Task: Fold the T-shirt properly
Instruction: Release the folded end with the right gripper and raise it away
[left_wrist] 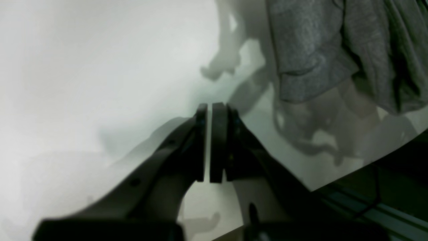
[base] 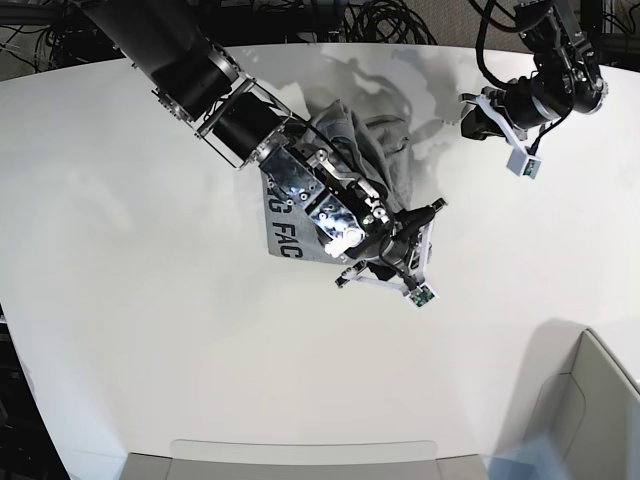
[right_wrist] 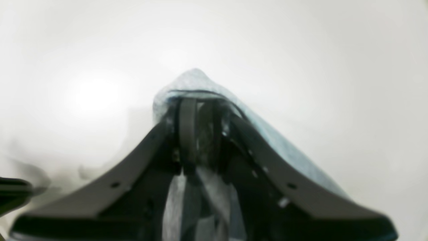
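Note:
The T-shirt (base: 362, 150) is a heather grey bunch in the middle of the white table (base: 150, 300), with black lettering showing on its left part (base: 283, 225). My right gripper (base: 392, 258) is at the bunch's near edge. In the right wrist view this gripper (right_wrist: 200, 103) is shut on a fold of the T-shirt (right_wrist: 197, 82), which drapes over the fingertips. My left gripper (base: 470, 118) is at the back right, apart from the cloth. Its jaws (left_wrist: 209, 107) are shut with nothing between them, and the T-shirt (left_wrist: 314, 50) hangs off to the upper right, above its shadow.
A grey bin (base: 600, 400) stands at the front right corner, and a grey tray edge (base: 300, 458) runs along the front. Dark cables (base: 390, 20) lie behind the table's back edge. The table's edge (left_wrist: 367, 160) passes close to the left gripper.

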{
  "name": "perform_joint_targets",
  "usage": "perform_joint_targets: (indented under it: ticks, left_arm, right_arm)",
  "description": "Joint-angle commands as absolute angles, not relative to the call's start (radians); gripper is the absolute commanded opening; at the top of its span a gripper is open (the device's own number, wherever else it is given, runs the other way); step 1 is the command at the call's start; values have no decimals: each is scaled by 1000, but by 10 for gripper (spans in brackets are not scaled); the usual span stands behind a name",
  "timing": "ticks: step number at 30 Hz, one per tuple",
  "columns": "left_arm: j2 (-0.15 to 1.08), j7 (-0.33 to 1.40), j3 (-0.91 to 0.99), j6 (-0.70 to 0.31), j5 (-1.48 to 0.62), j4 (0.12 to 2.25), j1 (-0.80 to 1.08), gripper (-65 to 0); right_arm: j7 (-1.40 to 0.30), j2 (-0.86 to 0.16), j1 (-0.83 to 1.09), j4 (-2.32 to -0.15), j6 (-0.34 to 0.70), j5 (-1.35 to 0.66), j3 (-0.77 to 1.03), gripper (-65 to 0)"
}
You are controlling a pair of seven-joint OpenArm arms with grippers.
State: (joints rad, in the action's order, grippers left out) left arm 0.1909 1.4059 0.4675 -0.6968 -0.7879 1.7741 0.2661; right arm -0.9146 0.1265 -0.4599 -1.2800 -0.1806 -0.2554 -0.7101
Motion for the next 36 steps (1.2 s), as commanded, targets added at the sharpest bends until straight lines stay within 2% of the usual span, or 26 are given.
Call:
perform_joint_targets:
  ticks: [1,8,12,15,17,22,30,34,36]
  left_arm:
    - [203,1396,469,-698,-806,1790,262,-628]
    - [202,1396,464,-698,-808,1790,249,-627]
    - [202,1396,464,-698,-809,1790,248,-627]
    - [203,1396,464,-698,-809,1793,248,-627]
    - [203,1396,464,-698,-811,1813,249,-627]
    - [197,1396,420,-698,-811,1916,249,-624]
    - [147,1396,311,-698,-805,1952,194,-511]
    - [150,1396,226,-698,-803,2014,199,-469]
    - [151,1396,166,-698,-803,2022,202,-447]
  right_arm:
    - [-900,117,-472,-1325,-183,-248,-702,-569]
    - [-990,25,-435,-1397,-185,-251,-699,-569]
    - [-997,18,-432,-1403,-185,-254,-702,-568]
    - [-1049,13,-397,-1506,-186,-254,-693,-567]
    - [-1053,1,-351,-1615,-186,-246,-648,-567]
    - [-1056,-79,-220,-1840,-183,-255,-380,-568]
    - [-1056,-268,1,-1908,-179,-255,-136,-568]
    - [-1052,-288,107,-1908,-176,-255,-33,-568]
    - [-1050,-291,143,-1908,-142,-255,8,-568]
